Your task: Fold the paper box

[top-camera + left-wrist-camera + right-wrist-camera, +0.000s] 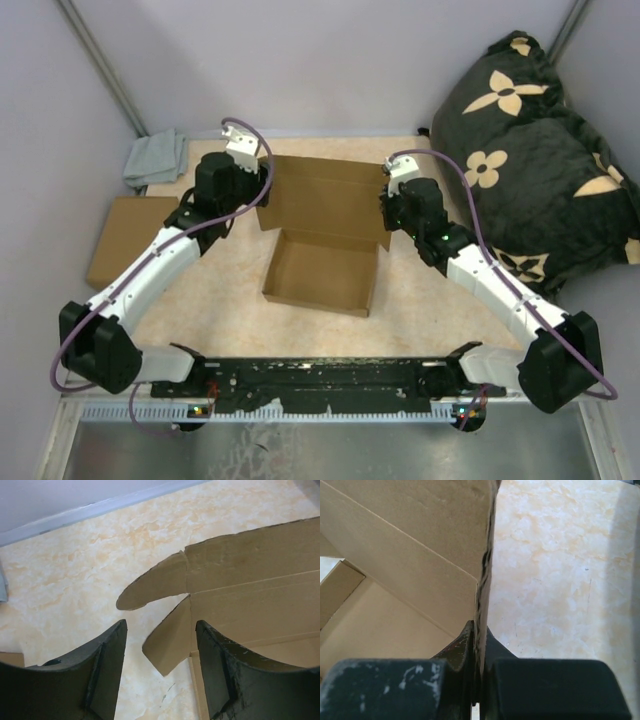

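The paper box lies mid-table as a shallow brown tray with its lid raised behind it. My left gripper is at the lid's left edge, open. In the left wrist view its fingers stand wide apart around the lid's lower side flap without touching it, and a rounded tab sticks out above. My right gripper is at the lid's right edge. In the right wrist view that gripper is shut on the edge-on cardboard flap.
A plain flat brown cardboard box lies at the table's left edge, with a grey cloth behind it. A black cushion with cream flowers fills the right side. Walls close in at the back and left.
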